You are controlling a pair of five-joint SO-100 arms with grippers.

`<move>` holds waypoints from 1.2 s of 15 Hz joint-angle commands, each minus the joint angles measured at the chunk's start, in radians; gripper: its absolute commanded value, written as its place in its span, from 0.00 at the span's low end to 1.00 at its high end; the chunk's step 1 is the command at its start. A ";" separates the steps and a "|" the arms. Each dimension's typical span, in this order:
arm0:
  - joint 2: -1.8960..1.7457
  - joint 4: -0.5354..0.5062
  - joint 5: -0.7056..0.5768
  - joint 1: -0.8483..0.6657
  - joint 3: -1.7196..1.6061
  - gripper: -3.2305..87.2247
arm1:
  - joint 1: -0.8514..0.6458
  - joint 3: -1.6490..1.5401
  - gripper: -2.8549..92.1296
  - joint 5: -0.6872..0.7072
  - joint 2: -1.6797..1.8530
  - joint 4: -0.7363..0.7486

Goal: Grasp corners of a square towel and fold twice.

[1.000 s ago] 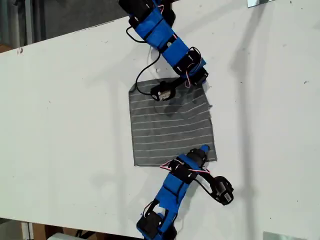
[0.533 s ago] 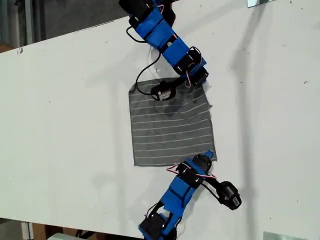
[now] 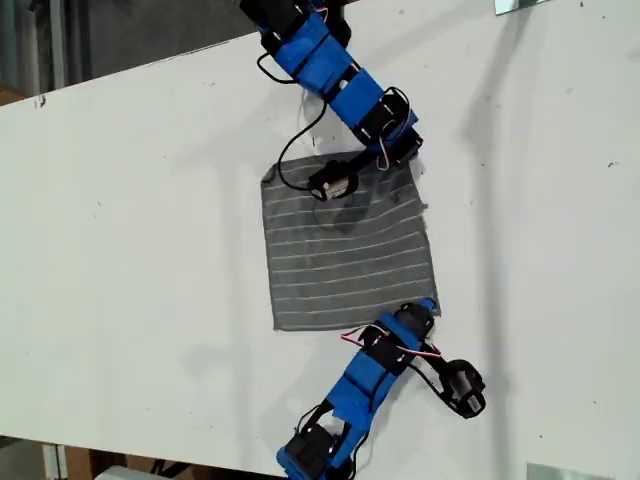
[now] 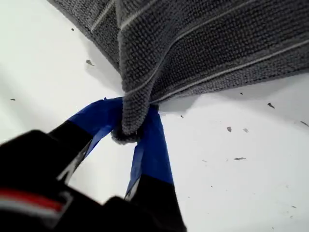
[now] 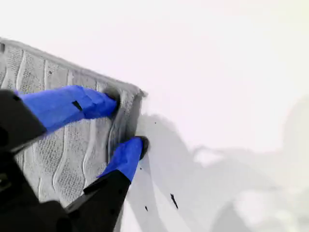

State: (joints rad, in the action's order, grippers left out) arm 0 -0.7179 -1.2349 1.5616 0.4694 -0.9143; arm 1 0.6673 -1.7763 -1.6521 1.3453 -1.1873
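White tabletop (image 3: 130, 220) carries the towel (image 3: 345, 250) at frame centre, one corner (image 4: 128, 130) pinched by my first tool (image 4: 129, 137), another apparently gripped by my second tool (image 5: 123, 125); both should be lifted evenly.

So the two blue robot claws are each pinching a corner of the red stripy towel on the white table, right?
Nearly. The towel is grey with thin white stripes, not red, as the exterior view shows. The rest holds: my first gripper and my second gripper each pinch a corner of it on the white table.
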 commanded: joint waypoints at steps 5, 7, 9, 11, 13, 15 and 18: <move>-0.147 -0.067 -0.032 -0.020 0.098 0.04 | -0.011 0.296 0.03 0.003 0.008 -0.249; -0.296 -0.152 -0.075 -0.017 0.100 0.03 | -0.038 0.376 0.03 0.012 0.078 -0.373; -0.448 -0.252 -0.129 -0.054 0.086 0.03 | -0.110 0.379 0.03 0.044 0.167 -0.453; -0.577 -0.321 -0.195 -0.135 0.057 0.03 | -0.224 0.354 0.03 0.127 0.261 -0.482; -0.675 -0.364 -0.268 -0.244 0.029 0.03 | -0.385 0.330 0.03 0.244 0.353 -0.491; -0.719 -0.377 -0.311 -0.393 -0.066 0.03 | -0.565 0.255 0.03 0.357 0.428 -0.453; -0.747 -0.253 -0.367 -0.609 -0.325 0.03 | -0.801 0.117 0.03 0.485 0.534 -0.380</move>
State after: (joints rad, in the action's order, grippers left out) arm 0 -1.4036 -1.5463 1.2149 -0.0430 -1.1566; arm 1 -0.0414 -1.6276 -1.2164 1.7932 -1.5969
